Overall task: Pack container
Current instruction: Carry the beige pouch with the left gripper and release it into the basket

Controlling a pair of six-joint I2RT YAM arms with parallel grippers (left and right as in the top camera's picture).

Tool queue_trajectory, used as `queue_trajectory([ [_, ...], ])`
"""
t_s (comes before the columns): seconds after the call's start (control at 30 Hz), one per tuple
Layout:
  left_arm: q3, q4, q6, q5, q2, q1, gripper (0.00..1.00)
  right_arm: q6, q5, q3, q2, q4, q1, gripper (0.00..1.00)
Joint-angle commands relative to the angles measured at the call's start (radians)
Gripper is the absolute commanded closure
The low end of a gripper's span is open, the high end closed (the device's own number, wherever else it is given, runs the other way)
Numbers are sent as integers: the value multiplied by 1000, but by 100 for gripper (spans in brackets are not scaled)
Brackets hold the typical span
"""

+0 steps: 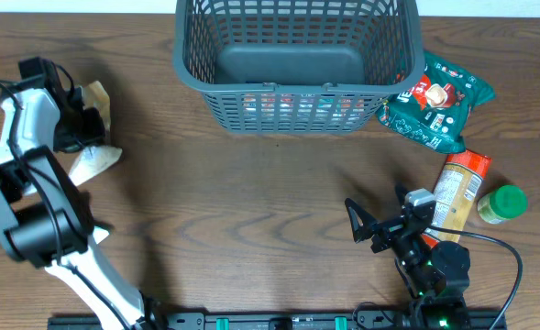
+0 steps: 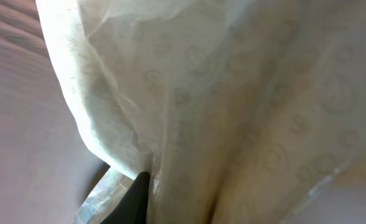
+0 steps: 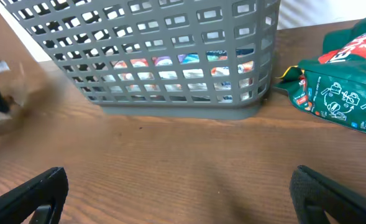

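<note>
Overhead, the left gripper (image 1: 84, 128) is closed on a soft pale packet (image 1: 95, 163), the right gripper (image 1: 369, 229) spread empty; the stiff container (image 1: 251, 89) is best taken at its rim.

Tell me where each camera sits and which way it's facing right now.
Overhead: above the table, looking straight down on the container, left arm and right arm.
Left wrist: on the left arm, pressed close to a translucent white packet; one dark jaw tip shows at the bottom.
Right wrist: low over the table, facing the container and green snack packet; open jaws show in both bottom corners.
Shared: overhead and right wrist both show the container and green snack packet.
</note>
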Motion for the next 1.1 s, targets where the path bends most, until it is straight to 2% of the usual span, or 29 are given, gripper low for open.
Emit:
queue_trajectory([
  [0.0,85,-7,4,15,-182,-37,94,11,-13,-3,0,-3,-10,1],
  [0.17,165,-6,17,15,-366,-97,94,11,-13,-3,0,-3,-10,1],
  [0.33,251,17,90,16,-508,-204,94,11,-13,-3,0,-3,-10,1],
  [0.43,281,58,232,37,-555,-307,94,11,-13,-3,0,-3,-10,1],
  [0.5,282,106,377,64,-572,-393,85,11,-13,-3,0,-3,-10,1],
  [0.67,282,214,707,68,-543,-588,84,12,-13,-3,0,-3,-10,1],
  [0.73,282,266,788,68,-513,-640,85,12,-13,-3,0,-3,-10,1],
  [0.9,282,404,825,68,-393,-721,89,12,-14,-3,0,-3,-10,1],
  [1.07,281,419,824,67,-235,-755,90,12,-13,-3,0,-3,-10,1],
])
